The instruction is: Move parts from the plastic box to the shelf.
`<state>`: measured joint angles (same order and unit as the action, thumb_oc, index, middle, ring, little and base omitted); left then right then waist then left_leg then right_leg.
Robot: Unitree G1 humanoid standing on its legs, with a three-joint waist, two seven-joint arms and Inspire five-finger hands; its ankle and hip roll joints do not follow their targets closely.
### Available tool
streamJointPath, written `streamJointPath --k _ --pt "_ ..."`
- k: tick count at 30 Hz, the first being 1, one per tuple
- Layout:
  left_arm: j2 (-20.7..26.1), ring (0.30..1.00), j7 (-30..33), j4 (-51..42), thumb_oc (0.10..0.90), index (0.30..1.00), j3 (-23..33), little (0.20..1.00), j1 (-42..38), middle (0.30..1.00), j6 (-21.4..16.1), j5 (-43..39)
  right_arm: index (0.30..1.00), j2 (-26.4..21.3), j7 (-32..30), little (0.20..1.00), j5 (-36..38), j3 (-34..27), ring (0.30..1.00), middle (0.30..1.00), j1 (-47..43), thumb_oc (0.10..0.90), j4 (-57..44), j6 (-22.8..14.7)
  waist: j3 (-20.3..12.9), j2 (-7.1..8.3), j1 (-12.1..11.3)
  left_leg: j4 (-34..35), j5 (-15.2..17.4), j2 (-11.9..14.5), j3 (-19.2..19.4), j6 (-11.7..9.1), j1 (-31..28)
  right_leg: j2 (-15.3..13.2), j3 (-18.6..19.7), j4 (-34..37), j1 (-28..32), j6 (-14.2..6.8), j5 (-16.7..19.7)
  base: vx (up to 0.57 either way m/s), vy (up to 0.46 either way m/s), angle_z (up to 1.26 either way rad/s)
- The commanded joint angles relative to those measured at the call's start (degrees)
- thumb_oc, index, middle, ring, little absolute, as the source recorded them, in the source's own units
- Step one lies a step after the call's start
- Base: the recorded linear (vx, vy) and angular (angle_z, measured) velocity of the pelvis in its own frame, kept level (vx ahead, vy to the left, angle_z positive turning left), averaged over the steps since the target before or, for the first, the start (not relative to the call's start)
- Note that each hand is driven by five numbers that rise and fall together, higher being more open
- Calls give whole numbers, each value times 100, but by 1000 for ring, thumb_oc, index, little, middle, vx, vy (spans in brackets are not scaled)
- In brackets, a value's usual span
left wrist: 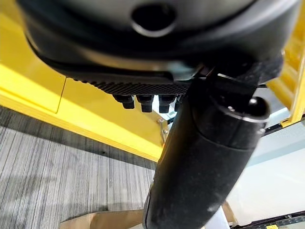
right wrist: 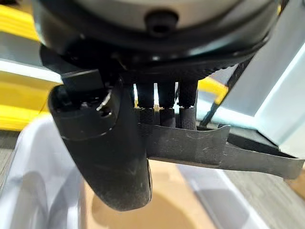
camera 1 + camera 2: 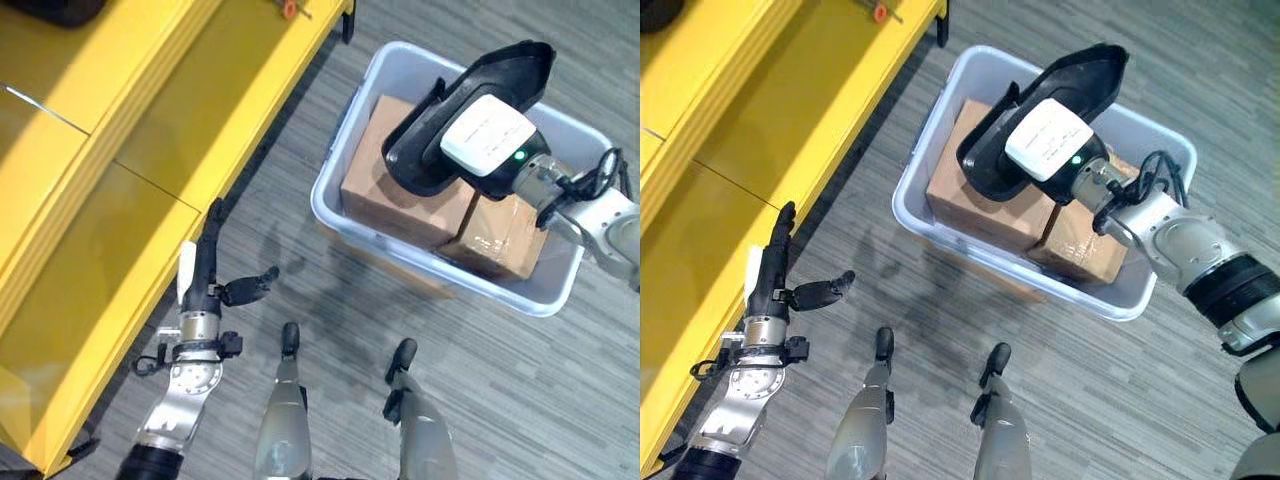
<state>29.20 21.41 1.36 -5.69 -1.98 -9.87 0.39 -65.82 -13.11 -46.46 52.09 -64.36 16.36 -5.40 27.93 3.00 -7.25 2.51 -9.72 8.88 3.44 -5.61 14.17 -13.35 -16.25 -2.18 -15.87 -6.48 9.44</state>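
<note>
Grey striped floor [image 3: 520,400] carrying one plastic box [image 3: 345,215] with two cardboard cartons [image 3: 395,195]; right hand [image 3: 1045,140] grips one black part [image 3: 1080,75] above them. Left hand [image 3: 205,275], fingers straight, beside yellow shelf [image 3: 90,230].

Grey, finely striped carpet floor [image 3: 500,400] covers the room. A yellow shelf unit [image 3: 90,200] stands on it, its flat panels meeting at thin seams, and a small orange object [image 3: 289,9] lies near its far end.
</note>
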Motion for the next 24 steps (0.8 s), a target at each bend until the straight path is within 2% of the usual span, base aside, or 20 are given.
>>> streamJointPath --k 1,5,6,7,10,16,18,21,24 --pt "346 1000 -110 -572 900 1000 50 1000 141 1000 -412 81 300 -96 -359 300 209 -443 300 300 -359 400 -360 213 -949 207 61 243 216 251 -60 -203 -542 -221 12 -76 627 -364 -331 86 21 -11" --pt "343 1000 -210 -522 900 1000 139 1000 211 1000 -378 138 300 94 -309 300 457 -1162 300 300 349 400 -854 100 -1361 150 193 241 346 247 45 -160 -901 -229 72 19 933 -386 -343 79 25 -8" --pt "379 1000 -210 -522 900 1000 121 1000 226 1000 -381 142 300 89 -286 300 448 -1273 300 300 471 400 -909 101 -1364 179 170 243 356 250 48 -161 -927 -224 68 38 965 -388 -340 67 32 -15" --pt "370 1000 -259 -555 900 1000 180 1000 213 1000 -344 220 300 232 -248 300 615 -1547 300 300 790 400 -1040 41 -1576 118 272 248 394 258 94 -145 -1075 -224 125 73 1076 -405 -338 59 28 -22" --pt "405 1000 -298 -580 900 1000 196 1000 231 1000 -298 488 300 598 -159 300 934 -2307 300 300 1689 400 -1459 -74 -2004 100 413 249 499 283 215 -140 -1321 -181 208 230 1301 -442 -305 40 30 -10" --pt "420 1000 -233 -642 900 1000 181 1000 153 1000 -314 782 300 1103 -113 300 1228 -2566 300 300 2107 400 -1581 -156 -2345 92 523 249 561 326 329 -161 -1424 -132 321 476 1407 -480 -186 -12 0 -16" --pt "474 1000 -158 -675 900 1000 111 1000 17 1000 -325 1167 300 1400 -92 300 1350 -2481 300 300 2081 400 -1519 -188 -2534 89 614 249 620 355 461 -149 -1532 -82 447 651 1444 -505 -89 -5 -10 -22" --pt "513 1000 -63 -683 900 1000 74 1000 -111 1000 -350 1438 300 1649 -127 300 1431 -2417 300 300 2071 400 -1439 -223 -2598 91 637 249 658 367 587 -152 -1623 -68 544 701 1449 -534 -44 -5 -3 -34" --pt "806 1000 298 -779 900 1000 -109 1000 -525 1000 -414 2259 300 1897 -85 300 1609 -2190 300 300 2042 400 -1426 -356 -2699 89 727 249 720 402 743 -156 -1791 -52 673 694 1488 -549 -35 15 -2 -38"
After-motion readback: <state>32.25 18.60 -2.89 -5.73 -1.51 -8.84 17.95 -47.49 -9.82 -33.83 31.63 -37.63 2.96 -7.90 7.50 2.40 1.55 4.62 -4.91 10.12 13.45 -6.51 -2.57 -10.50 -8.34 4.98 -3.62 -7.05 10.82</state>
